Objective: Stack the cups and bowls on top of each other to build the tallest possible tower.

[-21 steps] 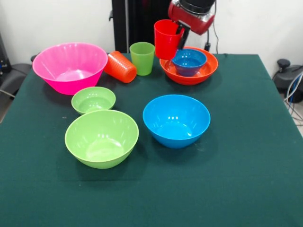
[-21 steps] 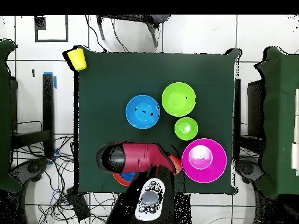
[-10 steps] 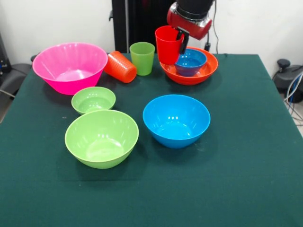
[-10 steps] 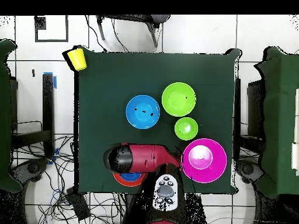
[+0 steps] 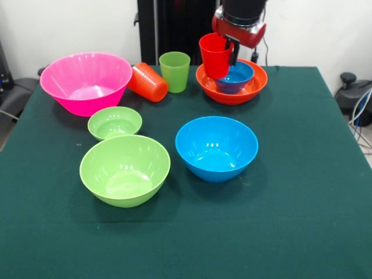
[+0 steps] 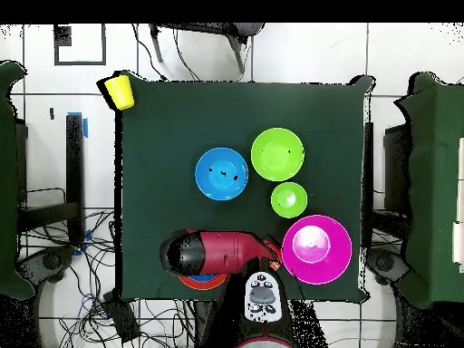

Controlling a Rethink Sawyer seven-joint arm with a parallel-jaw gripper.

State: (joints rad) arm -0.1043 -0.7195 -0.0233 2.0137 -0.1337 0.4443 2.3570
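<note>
While the gripper [image 5: 227,44] pinches the red cup [image 5: 215,55] by its rim, we judge it's aimed at the small blue bowl [image 5: 235,77] in the orange bowl [image 5: 256,87].

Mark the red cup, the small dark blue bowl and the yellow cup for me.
red cup [image 5: 214,56], front view, on its outer wall.
small dark blue bowl [image 5: 238,75], front view, on its inner surface.
yellow cup [image 6: 119,90], overhead view, on its side, by the table corner.

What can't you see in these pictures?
- Overhead: the arm hides the red cup, the small blue bowl and most of the orange bowl.
- Front: the red cup hides the pincer tips; open or shut is unclear.
- Front: the yellow cup is not in view.
</note>
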